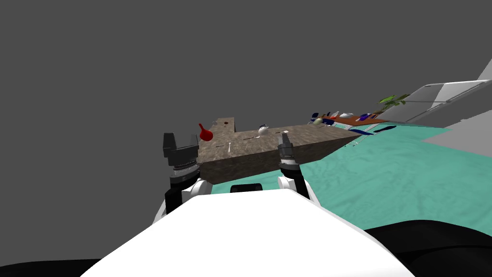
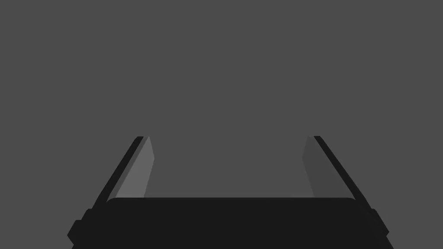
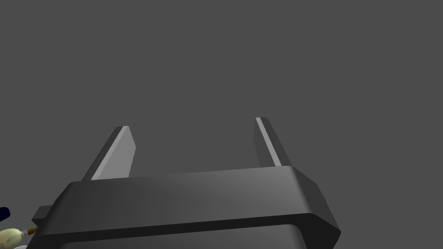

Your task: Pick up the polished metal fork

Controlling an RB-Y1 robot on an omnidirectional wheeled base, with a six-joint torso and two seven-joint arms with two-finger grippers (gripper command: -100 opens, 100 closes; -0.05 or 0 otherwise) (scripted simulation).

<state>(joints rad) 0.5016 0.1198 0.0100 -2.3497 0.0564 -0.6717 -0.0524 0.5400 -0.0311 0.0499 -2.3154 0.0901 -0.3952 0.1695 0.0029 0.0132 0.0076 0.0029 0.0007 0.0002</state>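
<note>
A brown stone-patterned counter (image 1: 269,154) stands just ahead of me in the head view. A small pale slim utensil (image 1: 230,147) lies on its top, too small to tell as a fork. My left gripper (image 1: 181,139) is raised before the counter's left end, a little left of the utensil and nearer to me. In the left wrist view, the left gripper (image 2: 229,137) is open with nothing between its fingers. My right gripper (image 1: 284,137) is held up in front of the counter's near edge, to the utensil's right. Seen from its own wrist, the right gripper (image 3: 192,123) is open and holds nothing.
Also on the counter are a red object (image 1: 205,133), a white teapot (image 1: 263,130) and thin dark items (image 1: 250,138). A teal floor (image 1: 408,173) spreads to the right. Farther back, an orange-brown table (image 1: 355,119) carries several small things, with a green plant (image 1: 391,100) beyond it.
</note>
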